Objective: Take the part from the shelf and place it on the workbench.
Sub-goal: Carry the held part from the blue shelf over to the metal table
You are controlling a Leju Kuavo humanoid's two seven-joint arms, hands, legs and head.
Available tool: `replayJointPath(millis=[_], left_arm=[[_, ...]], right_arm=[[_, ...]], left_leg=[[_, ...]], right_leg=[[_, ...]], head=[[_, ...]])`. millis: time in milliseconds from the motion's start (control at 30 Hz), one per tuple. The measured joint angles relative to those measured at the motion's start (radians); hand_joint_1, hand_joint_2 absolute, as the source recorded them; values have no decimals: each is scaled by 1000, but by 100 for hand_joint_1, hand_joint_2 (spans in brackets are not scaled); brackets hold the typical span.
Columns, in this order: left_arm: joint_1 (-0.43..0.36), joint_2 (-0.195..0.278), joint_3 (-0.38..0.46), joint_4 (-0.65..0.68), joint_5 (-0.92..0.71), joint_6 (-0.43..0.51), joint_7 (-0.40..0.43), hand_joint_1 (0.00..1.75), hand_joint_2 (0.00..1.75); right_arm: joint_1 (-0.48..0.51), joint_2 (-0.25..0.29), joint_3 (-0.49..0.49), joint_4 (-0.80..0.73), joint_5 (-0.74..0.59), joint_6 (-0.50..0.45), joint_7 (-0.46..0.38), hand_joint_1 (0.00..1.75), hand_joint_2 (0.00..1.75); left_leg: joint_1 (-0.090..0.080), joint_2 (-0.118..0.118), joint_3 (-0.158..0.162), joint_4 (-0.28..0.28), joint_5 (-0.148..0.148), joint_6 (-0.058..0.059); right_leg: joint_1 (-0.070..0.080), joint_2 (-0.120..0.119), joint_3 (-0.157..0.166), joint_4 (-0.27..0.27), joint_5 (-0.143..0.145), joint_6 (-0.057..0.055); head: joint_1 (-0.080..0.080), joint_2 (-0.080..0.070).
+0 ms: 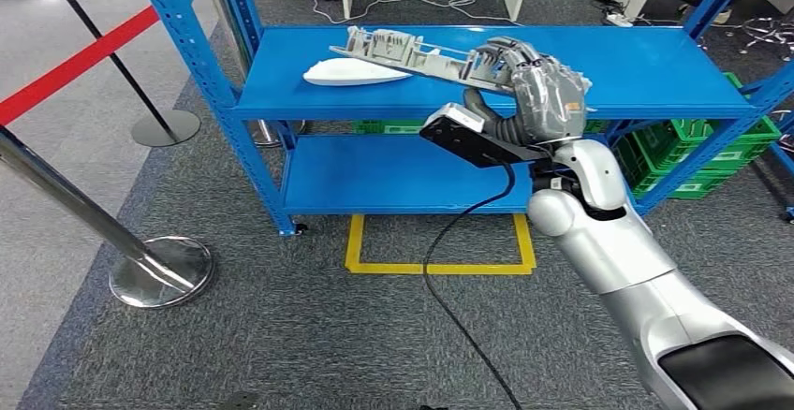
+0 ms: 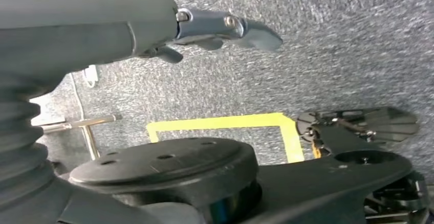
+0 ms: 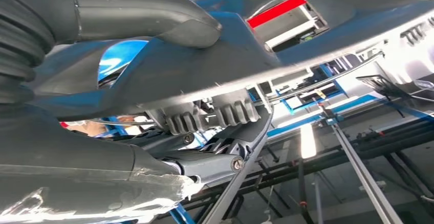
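Observation:
A long grey ribbed plastic part is tilted above the top board of the blue shelf, its far end higher. My right hand grips its near end, fingers wrapped over the top. In the right wrist view the same part runs across close between my thumb and fingers. A white curved part lies flat on the shelf just beneath the lifted one. My left hand hangs over the grey carpet with its fingers apart and nothing in it.
Red barrier tape on a chrome-footed post stands at the left, another black post behind it. A yellow floor square lies before the shelf. Green crates sit at the lower right of the shelf.

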Motion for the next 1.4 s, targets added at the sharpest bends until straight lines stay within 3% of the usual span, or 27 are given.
replayJointPath(millis=[33,67,100,133,167,233,267,300,367,400,467,533,567,633,700,767,800,867,933,967,1133,1300,1400], left_arm=[[-1,0,0,0,0,0,0,0,175],[-1,-1,0,0,0,0,0,0,175],[-1,-1,0,0,0,0,0,0,175],[-1,-2,0,0,0,0,0,0,175],[-2,-2,0,0,0,0,0,0,175],[-3,-3,0,0,0,-1,-1,0,175],[-3,-4,0,0,-1,-1,-2,0,175],[-3,-4,0,0,-1,1,-4,0,175],[-3,-4,0,0,-1,3,-11,0,175],[-2,-4,0,0,-1,5,-14,0,175],[-4,-3,0,0,0,5,-18,0,175],[-7,-2,0,0,0,6,-20,0,175],[-9,-2,0,0,0,6,-21,0,175],[-11,-2,0,0,-1,6,-22,0,175],[-11,-2,0,0,-2,5,-24,0,175],[-12,-3,0,0,-4,5,-25,0,175],[-13,-4,0,0,-6,5,-25,0,175],[-11,-4,0,0,-8,4,-25,0,175],[-4,-3,0,0,-8,4,-25,0,175],[-2,-3,0,0,-9,4,-25,0,175],[-3,-3,0,0,-11,3,-25,0,175],[-4,-3,-1,0,-12,4,-25,0,175],[-6,-3,-1,0,-12,3,-25,0,175]], right_arm=[[0,0,0,0,-2,1,0,175,175],[0,0,0,0,-4,1,0,175,175],[-1,0,0,0,-5,2,0,175,175],[-2,0,0,0,-6,2,0,175,175],[-5,0,0,0,-6,2,0,175,175],[-12,0,0,-1,-7,2,-1,175,175],[-14,0,0,-2,-8,3,-1,175,175],[-16,1,0,-3,-8,4,-2,175,175],[-17,1,0,-3,-9,5,-4,175,175],[-18,1,0,-3,-9,6,-4,175,175],[-19,1,0,-3,-9,6,-4,175,175],[-19,1,-1,-3,-9,7,-4,175,175],[-18,1,-1,-3,-9,6,-5,175,175],[-16,1,-1,-3,-12,6,-5,175,175],[-15,1,-1,-5,-15,5,-7,175,175],[-16,1,-2,-12,-18,4,-8,175,175],[-16,0,-2,-16,-18,3,-9,175,175],[-12,0,-2,-20,-20,1,-11,175,175],[-6,0,-2,-20,-21,0,-12,175,175],[-5,0,-2,-20,-21,0,-12,175,175],[-8,1,-2,-20,-21,0,-12,175,175],[-13,1,-2,-20,-27,1,-10,175,175],[-14,3,-4,-20,-50,6,-9,175,175]], left_leg=[[-1,0,-14,0,12,1],[-1,0,-28,1,24,2],[-2,0,-43,1,35,1],[-2,0,-57,2,47,0],[-2,0,-71,2,59,-2],[-4,-2,-91,3,80,-9],[-4,-2,-96,2,90,-14],[-4,-2,-99,1,100,-20],[-2,-1,-105,-3,113,-33],[-1,-1,-112,5,99,-40],[2,0,-136,74,21,-51],[5,0,-167,204,-68,-59],[6,0,-176,259,-81,-62],[8,1,-160,291,-40,-64],[11,1,-85,210,2,-64],[11,-1,2,81,-16,-57],[9,-2,26,36,-31,-50],[5,-4,29,4,-40,-38],[3,-4,24,1,-34,-31],[2,-4,22,1,-31,-26],[0,-4,9,2,-17,-16],[-1,-4,2,2,-11,-14],[-1,1,6,-14,5,-3]], right_leg=[[2,0,-10,69,-36,0],[4,0,-10,118,-48,-1],[5,0,4,135,-38,-3],[7,0,36,120,-14,-5],[7,0,84,72,7,-8],[11,0,194,-69,-2,-14],[13,0,229,-123,-14,-16],[15,1,244,-154,-25,-18],[16,1,233,-163,-12,-27],[14,1,225,-164,-3,-34],[10,-1,204,-166,20,-47],[10,0,176,-166,41,-50],[9,0,162,-166,51,-49],[8,0,136,-165,71,-45],[8,0,115,-164,88,-37],[10,0,98,-161,103,-27],[10,0,90,-160,111,-21],[9,0,80,-163,125,-28],[8,0,78,-170,136,-41],[8,0,79,-175,142,-41],[6,-1,80,-200,167,-11],[4,0,75,-204,174,-2],[2,2,73,-215,182,10]], head=[[0,0],[0,0],[0,0],[0,0],[0,0],[0,0],[0,0],[1,0],[3,0],[3,0],[-3,0],[-6,0],[-5,0],[-6,0],[-6,0],[-5,0],[-5,0],[-3,0],[-2,0],[-2,0],[-2,0],[-3,0],[-3,0]])
